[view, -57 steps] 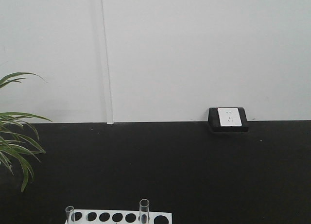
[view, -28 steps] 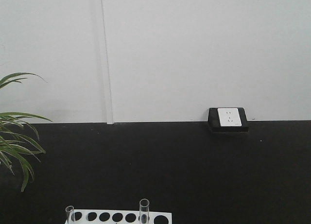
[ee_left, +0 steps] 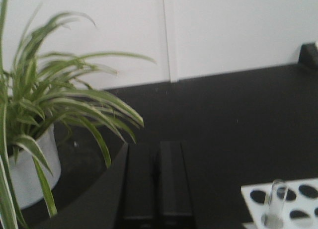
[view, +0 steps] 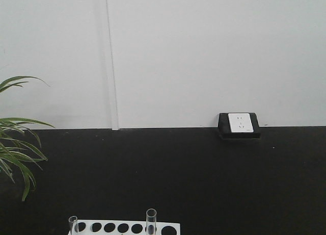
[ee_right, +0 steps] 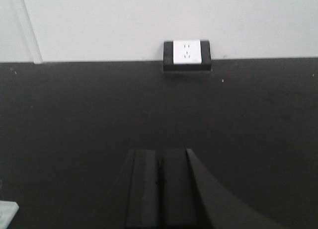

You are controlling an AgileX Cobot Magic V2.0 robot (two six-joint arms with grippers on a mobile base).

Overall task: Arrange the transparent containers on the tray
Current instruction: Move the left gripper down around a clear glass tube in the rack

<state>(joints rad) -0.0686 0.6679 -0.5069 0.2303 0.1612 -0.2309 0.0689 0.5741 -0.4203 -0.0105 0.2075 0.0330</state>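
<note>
Here, 2 test tubes (view: 151, 219) (view: 73, 224) occupy 1 rack (view: 116, 228).

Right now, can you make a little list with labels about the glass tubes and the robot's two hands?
tubes: left test tube and right test tube, both upright in the white holed rack
yellow tray: not in view
left gripper: shut, empty
right gripper: shut, empty
nearby: potted plant, wall socket
</note>
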